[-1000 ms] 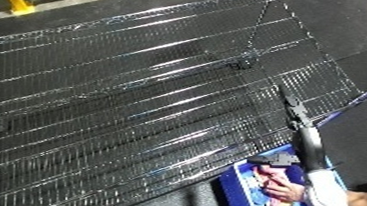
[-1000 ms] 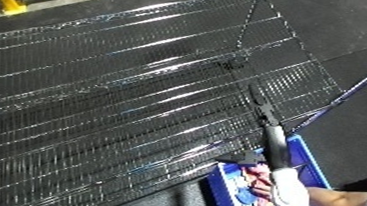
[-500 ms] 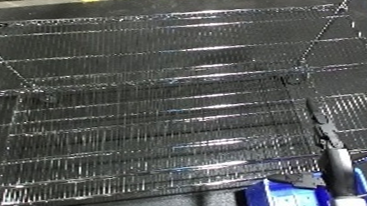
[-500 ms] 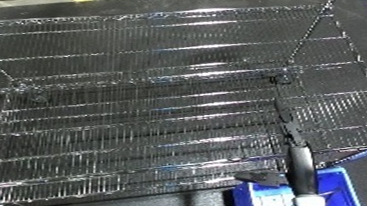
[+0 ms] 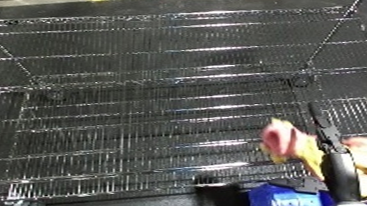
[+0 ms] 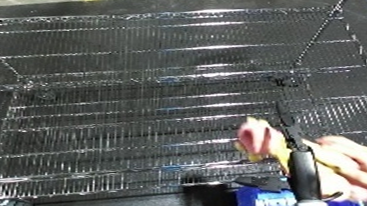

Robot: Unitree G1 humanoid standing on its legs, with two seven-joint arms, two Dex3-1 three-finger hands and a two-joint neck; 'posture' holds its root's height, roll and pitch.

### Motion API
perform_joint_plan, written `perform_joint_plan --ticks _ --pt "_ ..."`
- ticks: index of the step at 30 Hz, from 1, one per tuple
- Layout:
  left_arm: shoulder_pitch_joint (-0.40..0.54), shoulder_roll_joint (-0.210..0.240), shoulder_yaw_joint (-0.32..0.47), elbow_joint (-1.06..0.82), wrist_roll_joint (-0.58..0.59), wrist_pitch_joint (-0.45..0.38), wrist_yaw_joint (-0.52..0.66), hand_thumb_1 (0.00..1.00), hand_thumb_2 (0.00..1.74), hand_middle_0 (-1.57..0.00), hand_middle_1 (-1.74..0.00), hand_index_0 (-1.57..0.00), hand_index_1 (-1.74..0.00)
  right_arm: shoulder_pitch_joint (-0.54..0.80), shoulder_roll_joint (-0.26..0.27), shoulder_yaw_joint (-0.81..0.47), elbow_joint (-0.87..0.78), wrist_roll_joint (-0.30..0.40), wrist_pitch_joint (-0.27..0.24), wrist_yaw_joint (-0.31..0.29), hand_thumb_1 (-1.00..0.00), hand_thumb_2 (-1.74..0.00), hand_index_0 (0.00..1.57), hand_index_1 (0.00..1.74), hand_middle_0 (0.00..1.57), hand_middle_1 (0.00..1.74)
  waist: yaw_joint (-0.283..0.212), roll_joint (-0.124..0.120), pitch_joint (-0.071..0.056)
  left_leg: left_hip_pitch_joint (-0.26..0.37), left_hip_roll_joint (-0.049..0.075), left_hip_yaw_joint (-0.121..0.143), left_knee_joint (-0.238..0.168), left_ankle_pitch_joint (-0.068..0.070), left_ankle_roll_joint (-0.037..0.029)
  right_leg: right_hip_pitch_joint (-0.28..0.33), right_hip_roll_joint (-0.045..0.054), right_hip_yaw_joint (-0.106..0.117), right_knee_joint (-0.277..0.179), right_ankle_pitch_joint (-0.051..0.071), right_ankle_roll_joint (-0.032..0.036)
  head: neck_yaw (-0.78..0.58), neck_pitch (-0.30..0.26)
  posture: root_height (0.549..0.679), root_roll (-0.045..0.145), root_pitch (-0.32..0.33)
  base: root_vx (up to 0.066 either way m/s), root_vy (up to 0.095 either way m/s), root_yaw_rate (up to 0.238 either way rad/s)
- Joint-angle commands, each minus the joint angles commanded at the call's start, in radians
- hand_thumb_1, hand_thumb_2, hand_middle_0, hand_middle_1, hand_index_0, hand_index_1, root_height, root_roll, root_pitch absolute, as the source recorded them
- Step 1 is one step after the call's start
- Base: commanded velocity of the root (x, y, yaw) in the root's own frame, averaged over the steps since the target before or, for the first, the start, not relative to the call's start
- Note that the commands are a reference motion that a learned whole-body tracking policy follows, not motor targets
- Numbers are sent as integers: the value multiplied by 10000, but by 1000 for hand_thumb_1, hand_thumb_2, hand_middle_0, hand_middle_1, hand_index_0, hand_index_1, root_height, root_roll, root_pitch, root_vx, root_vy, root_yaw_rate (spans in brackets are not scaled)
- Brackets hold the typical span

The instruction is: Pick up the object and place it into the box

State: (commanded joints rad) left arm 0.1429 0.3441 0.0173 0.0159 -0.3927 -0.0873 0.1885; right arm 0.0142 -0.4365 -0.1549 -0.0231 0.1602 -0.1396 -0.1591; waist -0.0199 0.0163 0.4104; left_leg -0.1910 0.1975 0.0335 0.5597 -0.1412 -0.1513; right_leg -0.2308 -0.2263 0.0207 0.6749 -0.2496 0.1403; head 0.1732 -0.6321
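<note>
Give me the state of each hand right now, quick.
Left hand: not in view.
Right hand: clearly in view; a blurred pink and yellow object by the black gripper shows, above the blue bin.

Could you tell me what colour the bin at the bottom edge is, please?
The bin is blue, clearest in the left eye view.

Dim scene — glare streaks the wire shelf [image 5: 163, 90] (lower right motion-blurred).
</note>
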Motion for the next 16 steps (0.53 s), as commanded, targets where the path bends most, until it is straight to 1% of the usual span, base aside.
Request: perform_joint_plan --ticks 13,16 --pt "54 -25 -18 -9 85 19 -31 1000 1740 -1570 -1740 -1570 -1740 -160 -86 198 -87 -218 38 47 0 0 0 0 0 0 53 3 47 -46 6 -11 68 -32 12 -52 9 -5 58 -34 13 253 64 640 51 -153 12 -1 -2" --pt "66 -32 -22 -3 77 5 -33 1000 1740 -1570 -1740 -1570 -1740 -211 -109 255 -94 -227 40 74 0 0 0 0 0 0 62 8 42 -42 10 -6 54 -30 14 -56 4 -9 60 -37 15 355 66 640 51 -152 8 -2 -8"
